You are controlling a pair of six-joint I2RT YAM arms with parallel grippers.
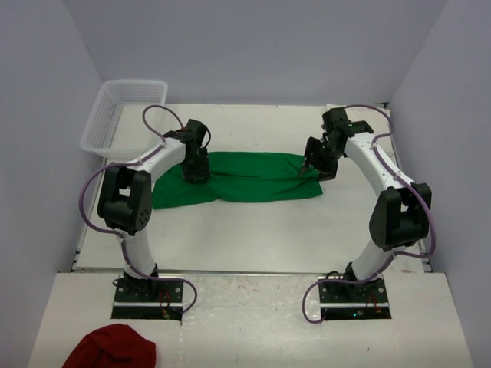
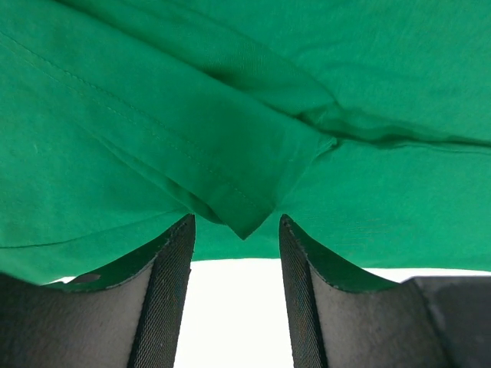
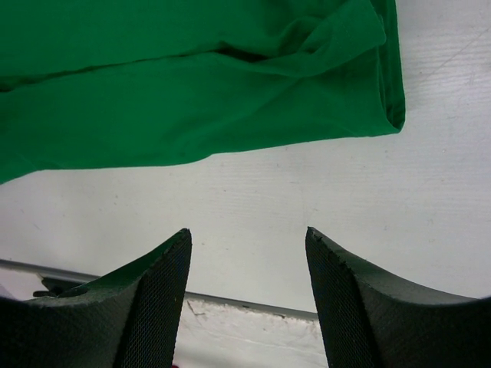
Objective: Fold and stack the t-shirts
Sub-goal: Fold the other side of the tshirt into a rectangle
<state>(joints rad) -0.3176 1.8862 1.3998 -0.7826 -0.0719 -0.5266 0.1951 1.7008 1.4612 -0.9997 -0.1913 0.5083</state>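
One bright green t-shirt [image 1: 245, 178] lies on the white table as a long folded band running left to right. My left gripper [image 1: 195, 173] hangs low over its left part. In the left wrist view the left gripper [image 2: 236, 224] is open, and a pointed corner of a folded green layer [image 2: 244, 218] sits just beyond the gap between the tips, not pinched. My right gripper [image 1: 308, 166] is at the shirt's right end. In the right wrist view the right gripper [image 3: 247, 236] stands open over bare table, with the green t-shirt's edge [image 3: 230, 115] a little ahead of the tips.
A white mesh basket [image 1: 123, 111] stands at the back left corner. A dark red cloth [image 1: 111, 349] lies on the near ledge at front left. Walls close in the table on the left, back and right. The table's front edge [image 3: 253, 310] shows below the right fingers.
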